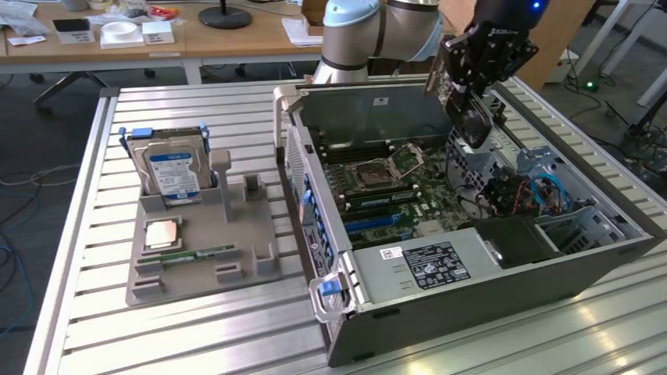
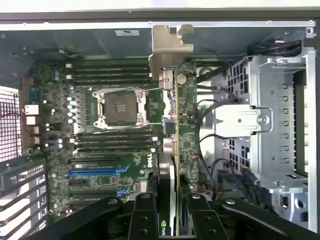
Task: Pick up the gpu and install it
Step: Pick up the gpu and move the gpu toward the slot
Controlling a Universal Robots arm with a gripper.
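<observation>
My gripper [image 1: 474, 98] hangs over the back right part of the open computer case [image 1: 458, 312], shut on the gpu [image 1: 474, 129]. The card hangs edge-down, above the motherboard [image 1: 391, 191] and apart from it. In the wrist view the gpu [image 2: 186, 125] is seen edge-on, with its green board on one side and a black cooler block near my gripper [image 2: 172, 215]. Its silver end bracket [image 2: 169, 47] points toward the case's far wall. The black fingers [image 2: 145, 212] press on both faces of the card. Below it lie the blue and black expansion slots [image 2: 95, 172].
A grey parts holder [image 1: 203, 258] on the exterior view's left carries a silver hard drive [image 1: 172, 173], a memory stick [image 1: 196, 255] and a processor [image 1: 162, 233]. A metal drive cage [image 2: 272, 130] and loose cables [image 1: 526, 195] stand close beside the card. The power supply [image 1: 438, 262] fills the case's near end.
</observation>
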